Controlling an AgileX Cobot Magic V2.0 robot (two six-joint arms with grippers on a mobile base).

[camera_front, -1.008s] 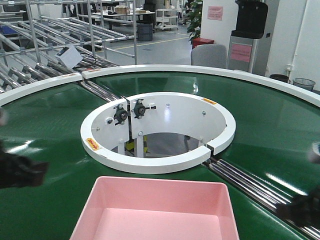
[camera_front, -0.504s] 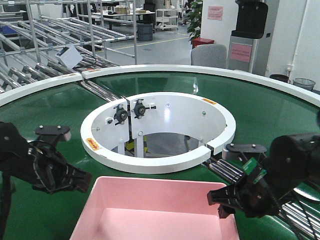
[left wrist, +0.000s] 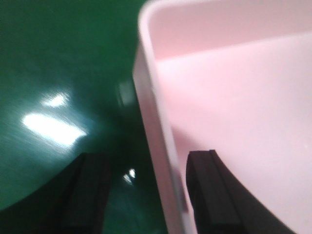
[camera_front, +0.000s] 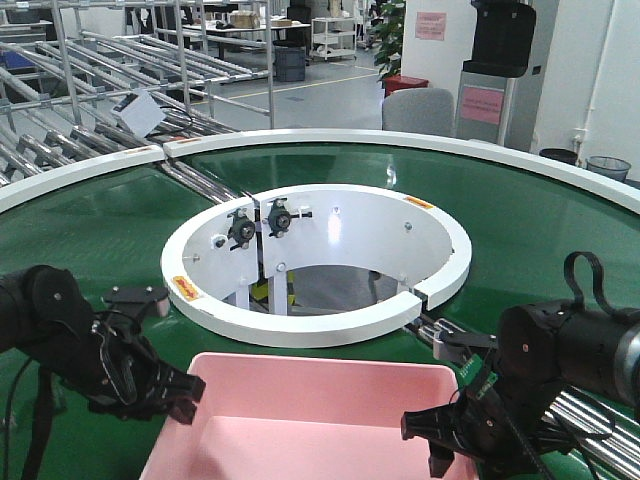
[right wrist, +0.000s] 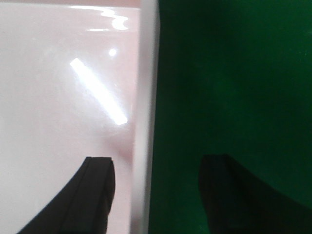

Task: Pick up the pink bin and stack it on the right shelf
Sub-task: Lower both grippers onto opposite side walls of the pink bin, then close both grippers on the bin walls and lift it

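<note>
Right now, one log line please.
left pincer: open, astride pink bin wall | right pincer: open, astride opposite wall | bin: on green belt

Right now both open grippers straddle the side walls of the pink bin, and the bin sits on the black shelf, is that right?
Not quite. The pink bin sits on the green conveyor belt, not on a black shelf, as the exterior front-facing view shows. The rest holds: the left gripper and the right gripper are open, each straddling a side wall.

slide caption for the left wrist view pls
Left gripper open, straddling a wall of the pink bin, one finger inside, one over the green belt.
</note>
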